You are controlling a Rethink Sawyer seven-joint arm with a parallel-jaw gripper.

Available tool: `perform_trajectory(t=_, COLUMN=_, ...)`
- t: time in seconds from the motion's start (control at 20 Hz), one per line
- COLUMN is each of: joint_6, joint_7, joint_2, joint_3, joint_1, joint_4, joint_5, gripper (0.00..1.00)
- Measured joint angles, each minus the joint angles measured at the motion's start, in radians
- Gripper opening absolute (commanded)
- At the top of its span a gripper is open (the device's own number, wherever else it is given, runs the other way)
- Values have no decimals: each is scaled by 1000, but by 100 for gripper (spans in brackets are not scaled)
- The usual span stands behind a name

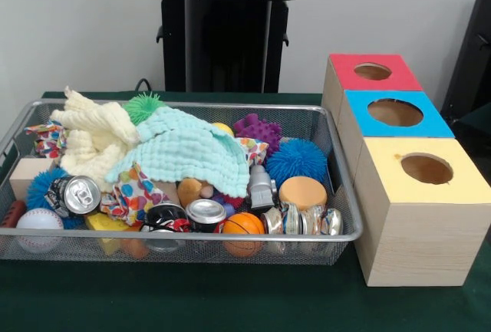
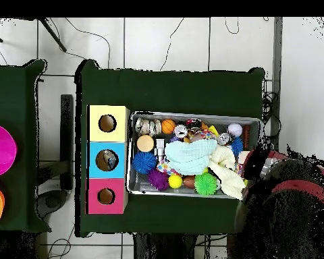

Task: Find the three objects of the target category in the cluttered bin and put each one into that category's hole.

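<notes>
The wire mesh bin [image 1: 192, 238] sits mid-table, full of clutter; it also shows in the overhead view [image 2: 192, 114]. Crushed silver cans [image 1: 301, 221] lie side by side against its front right rim, in the overhead view [image 2: 149, 126] by the yellow-topped box. I cannot tell how many; any others are hidden under the clutter. The red-topped box's hole [image 1: 373, 71] is the farthest from the camera and shows again in the overhead view [image 2: 106, 196]. The gripper [image 2: 258, 164] shows only from overhead, dark and red, over the bin's end away from the boxes.
Blue-topped [image 1: 395, 112] and yellow-topped [image 1: 426, 169] boxes stand in a row with the red one. Pale cloths [image 1: 180, 148], silver cans [image 1: 77, 194] [image 1: 205, 212], spiky balls [image 1: 296, 159], an orange ball [image 1: 243, 225] and a baseball [image 1: 38, 221] fill the bin.
</notes>
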Motion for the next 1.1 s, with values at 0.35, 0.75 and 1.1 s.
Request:
perform_trajectory(t=0.35, joint_6=-5, joint_7=0, joint_2=0, joint_3=44, joint_1=-13, joint_4=18, joint_5=-41, gripper=100)
perform_trajectory(t=0.75, joint_6=-38, joint_7=0, joint_2=0, joint_3=62, joint_1=-42, joint_4=79, joint_5=-51, gripper=100)
perform_trajectory(t=1.1, joint_6=-116, joint_7=0, joint_2=0, joint_3=88, joint_1=-90, joint_4=142, joint_5=-63, gripper=100)
